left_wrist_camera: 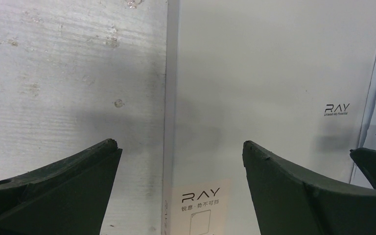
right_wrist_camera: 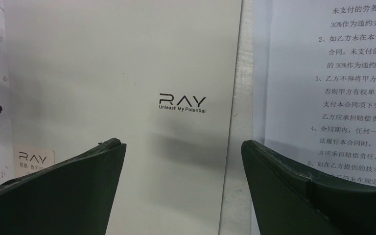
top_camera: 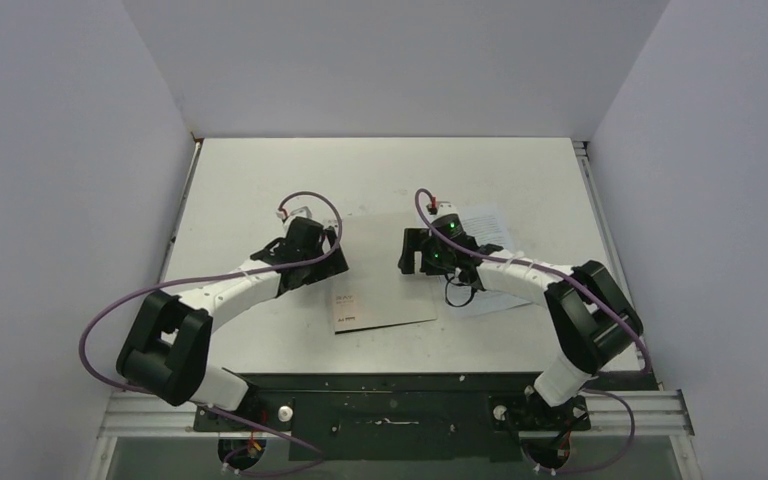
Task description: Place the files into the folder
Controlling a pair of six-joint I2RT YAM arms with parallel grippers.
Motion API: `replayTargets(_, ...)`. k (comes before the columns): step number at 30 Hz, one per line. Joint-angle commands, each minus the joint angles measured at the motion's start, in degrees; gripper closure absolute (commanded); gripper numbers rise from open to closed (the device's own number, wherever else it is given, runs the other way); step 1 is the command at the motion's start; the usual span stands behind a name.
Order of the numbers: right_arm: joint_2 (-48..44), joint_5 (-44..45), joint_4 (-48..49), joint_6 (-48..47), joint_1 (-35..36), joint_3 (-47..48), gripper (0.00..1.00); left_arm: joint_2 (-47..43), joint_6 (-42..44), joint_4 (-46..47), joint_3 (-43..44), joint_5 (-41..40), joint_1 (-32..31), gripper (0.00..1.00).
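The folder (top_camera: 385, 270) lies shut and flat at the middle of the table, grey-beige cover up with a "RAY" logo. The files (top_camera: 490, 225) are white printed sheets lying flat just right of it, partly under my right arm. My left gripper (top_camera: 335, 250) is open and empty over the folder's left edge; in the left wrist view that edge of the folder (left_wrist_camera: 274, 73) runs between the spread fingers of the left gripper (left_wrist_camera: 178, 143). My right gripper (top_camera: 415, 255) is open and empty over the folder's right edge. In the right wrist view the right gripper (right_wrist_camera: 178, 142) spans the folder (right_wrist_camera: 127, 73) and the files (right_wrist_camera: 333, 73).
The bare grey table (top_camera: 260, 180) stretches behind and left of the folder. White walls close in the table at the back and on both sides. A strip of table (right_wrist_camera: 240, 147) separates the folder from the files.
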Motion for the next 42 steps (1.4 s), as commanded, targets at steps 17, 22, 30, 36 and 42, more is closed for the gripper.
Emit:
replayTargets(17,7.9,-2.5,8.2,3.5,-5.7,2.3,0.09,5.1,0.5,5.0,4.4,4.2,0.3,0.04)
replayTargets(22,7.2,2.2,6.4,2.3,-7.8,0.9,0.10,6.8,0.8,5.4,5.1,5.7,0.2,0.04)
replayTargets(30,5.2,3.3,7.1,1.4,-11.3,-1.3,0.10,9.2,0.8,5.9,5.5,7.1,-0.9,0.04)
replayTargets(36,4.7,-3.0,10.5,2.7,-9.9,-2.2,0.10,11.2,0.1,6.9,5.3,7.8,-2.9,0.04)
replayTargets(42,5.8,-5.2,13.3,4.8,-5.3,-3.8,0.09,12.8,0.1,7.4,5.8,7.7,-6.1,0.04)
